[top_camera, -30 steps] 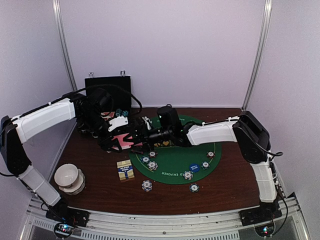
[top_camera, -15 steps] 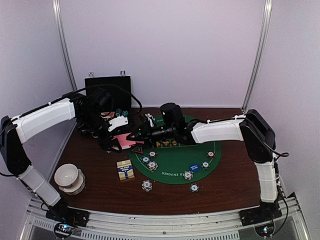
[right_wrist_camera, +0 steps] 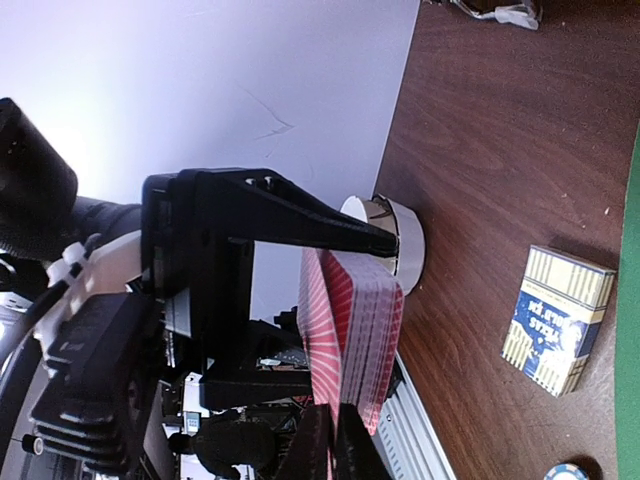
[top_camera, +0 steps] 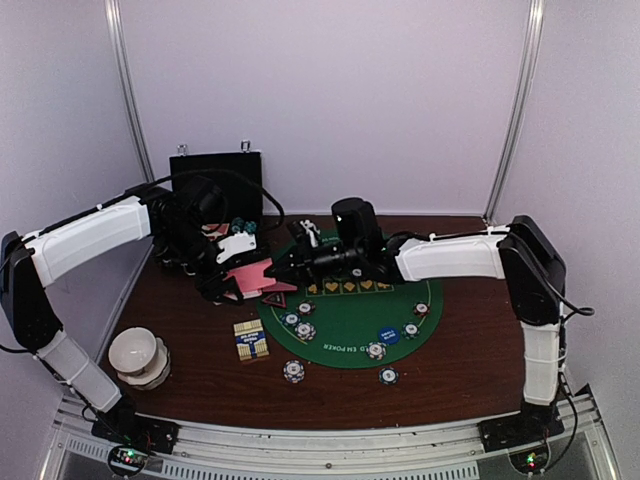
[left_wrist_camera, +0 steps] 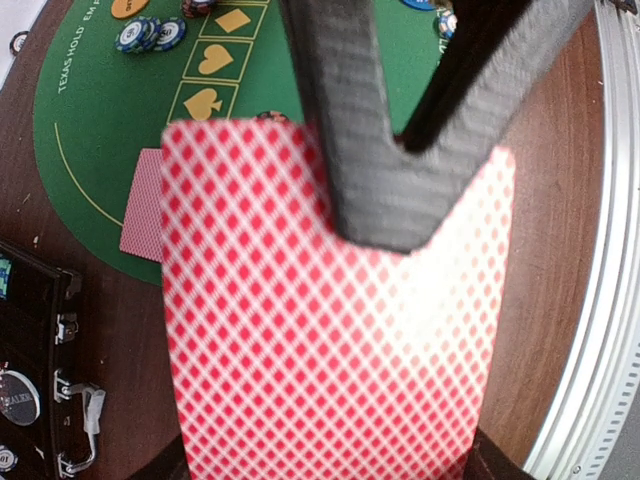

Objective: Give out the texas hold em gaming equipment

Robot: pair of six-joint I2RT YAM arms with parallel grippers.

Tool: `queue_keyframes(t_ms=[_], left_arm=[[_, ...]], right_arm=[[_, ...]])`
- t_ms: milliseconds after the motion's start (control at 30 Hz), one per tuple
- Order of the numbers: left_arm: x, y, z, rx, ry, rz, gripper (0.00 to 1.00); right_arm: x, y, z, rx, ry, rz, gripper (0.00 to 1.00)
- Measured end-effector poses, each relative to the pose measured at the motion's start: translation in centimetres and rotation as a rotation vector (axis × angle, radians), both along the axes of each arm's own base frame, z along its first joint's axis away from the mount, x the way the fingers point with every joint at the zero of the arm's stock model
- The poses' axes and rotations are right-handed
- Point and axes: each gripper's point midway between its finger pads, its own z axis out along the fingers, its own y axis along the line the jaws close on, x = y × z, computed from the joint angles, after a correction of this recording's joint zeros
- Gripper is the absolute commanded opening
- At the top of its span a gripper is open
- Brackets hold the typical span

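My left gripper (top_camera: 232, 280) is shut on a deck of pink-backed playing cards (top_camera: 252, 275), held above the table at the left edge of the green mat (top_camera: 350, 322). The deck (left_wrist_camera: 330, 330) fills the left wrist view. My right gripper (top_camera: 278, 268) reaches in from the right and is shut on the edge of the top card (right_wrist_camera: 335, 320); its fingertips (right_wrist_camera: 335, 440) pinch together there. One card (left_wrist_camera: 140, 205) lies face down on the mat. Stripe-edged chips (top_camera: 305, 330), a blue disc (top_camera: 389, 336) and a red triangle marker (top_camera: 277, 301) lie on the mat.
A blue-and-yellow card box (top_camera: 251, 340) lies on the wood left of the mat. A white bowl (top_camera: 137, 355) stands at the near left. The black hard case (top_camera: 215, 185) stands open at the back left. Two chips (top_camera: 293, 372) lie in front of the mat.
My right gripper has closed from open onto the top card of the deck, and its wrist has shifted a little to the right. The left arm and the deck have stayed in place.
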Motion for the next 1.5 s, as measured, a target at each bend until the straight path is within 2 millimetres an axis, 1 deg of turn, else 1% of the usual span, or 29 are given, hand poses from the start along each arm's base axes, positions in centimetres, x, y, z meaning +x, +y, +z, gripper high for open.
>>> queue_keyframes(t_ms=[200,267,300,333,433,533,633,667,700,800,833,933,967,1033,1133,1233,1333,1400,1500], left_arm=[[0.2,0.0,0.0,0.004,-0.009,0.002,0.0],[0.2,0.1,0.0,0.006,-0.01,0.003,0.0],[0.2,0.1,0.0,0.008,-0.011,0.003,0.0],[0.2,0.1,0.0,0.009,-0.011,0.003,0.0],[0.3,0.2,0.0,0.012,-0.014,0.002,0.0],[0.3,0.2,0.0,0.013,-0.015,0.001,0.0],[0.3,0.2,-0.1,0.013,-0.015,0.001,0.0],[0.3,0.2,-0.1,0.013,-0.015,0.001,0.0],[0.3,0.2,-0.1,0.013,-0.015,0.001,0.0],[0.2,0.2,-0.1,0.013,-0.015,0.001,0.0],[0.2,0.2,-0.1,0.013,-0.014,0.001,0.0],[0.2,0.2,-0.1,0.012,-0.014,0.0,0.0],[0.2,0.2,-0.1,0.012,-0.014,0.0,0.0],[0.2,0.2,0.0,0.012,-0.013,0.0,0.0],[0.2,0.2,-0.1,0.011,-0.013,0.0,0.0],[0.2,0.2,-0.1,0.011,-0.012,0.0,0.0],[0.2,0.2,-0.1,0.011,-0.011,-0.001,0.0],[0.2,0.2,-0.1,0.012,-0.01,-0.001,0.0],[0.1,0.2,-0.1,0.011,-0.008,-0.002,0.0]], right_arm=[[1.1,-2.1,1.1,0.012,0.004,-0.028,0.0],[2.1,-3.0,1.1,0.012,0.009,-0.051,0.0],[3.0,-3.7,0.9,0.009,0.015,-0.071,0.0],[3.3,-4.0,0.8,0.007,0.019,-0.079,0.0],[5.4,-5.7,0.3,-0.003,0.032,-0.124,0.0],[8.0,-8.0,-0.2,-0.017,0.033,-0.18,0.0],[10.9,-10.9,-1.0,-0.049,0.029,-0.245,0.0],[12.3,-12.2,-1.2,-0.065,0.021,-0.272,0.0],[13.4,-13.0,-1.5,-0.079,0.014,-0.291,0.0],[17.4,-15.4,-2.3,-0.132,-0.028,-0.351,0.0],[18.9,-16.2,-2.8,-0.154,-0.04,-0.374,0.0],[22.1,-18.0,-4.7,-0.215,-0.065,-0.419,0.0],[22.8,-18.3,-5.4,-0.231,-0.069,-0.426,0.0],[24.2,-18.7,-7.4,-0.268,-0.066,-0.44,0.0],[25.5,-19.2,-10.6,-0.313,-0.043,-0.454,0.0],[26.5,-19.4,-12.9,-0.339,-0.019,-0.463,0.0],[27.7,-19.7,-13.9,-0.353,-0.015,-0.478,0.0],[28.7,-20.0,-13.7,-0.356,-0.027,-0.489,0.0],[29.9,-20.4,-13.1,-0.352,-0.052,-0.503,0.03]])
